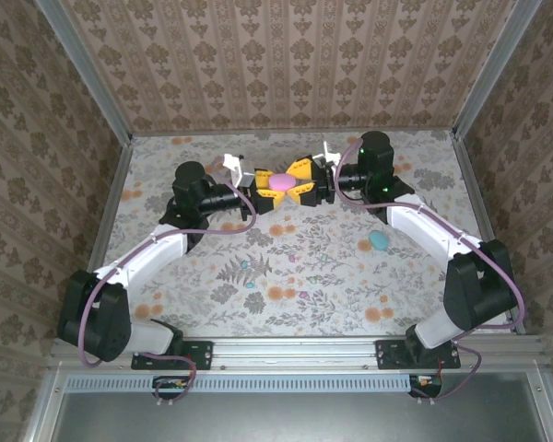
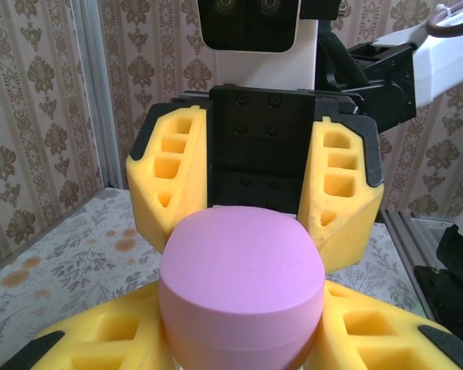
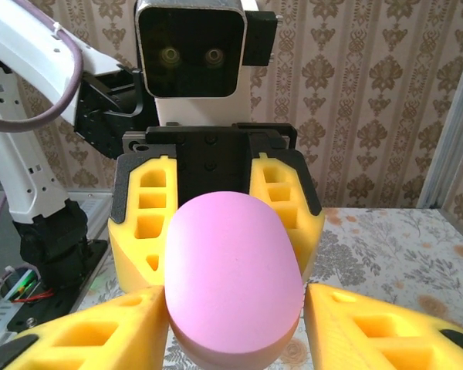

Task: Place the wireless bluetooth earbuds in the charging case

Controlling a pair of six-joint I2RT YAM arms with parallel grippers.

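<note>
Charging case: we see a pink pebble-shaped case [image 2: 243, 277] held off the floral mat [image 1: 212, 285], shut, with both grippers meeting at it
Left gripper [image 1: 265, 189]: it comes at the pink case from the left; in its wrist view its yellow fingers [image 2: 100, 339] hug the lower part of the case on both sides, so we read it as gripping the case
Right gripper [image 1: 300, 181]: it faces the pink case from the right, fingers [image 3: 370, 331] flanking it closely; we cannot tell whether they press on it or stand loose
Earbuds: too small for us to tell from the mat's print
Teal piece [image 1: 378, 241]: a rounded thing lying on the mat, to the right of the pink case and nearer the arm bases, well apart from it
</note>
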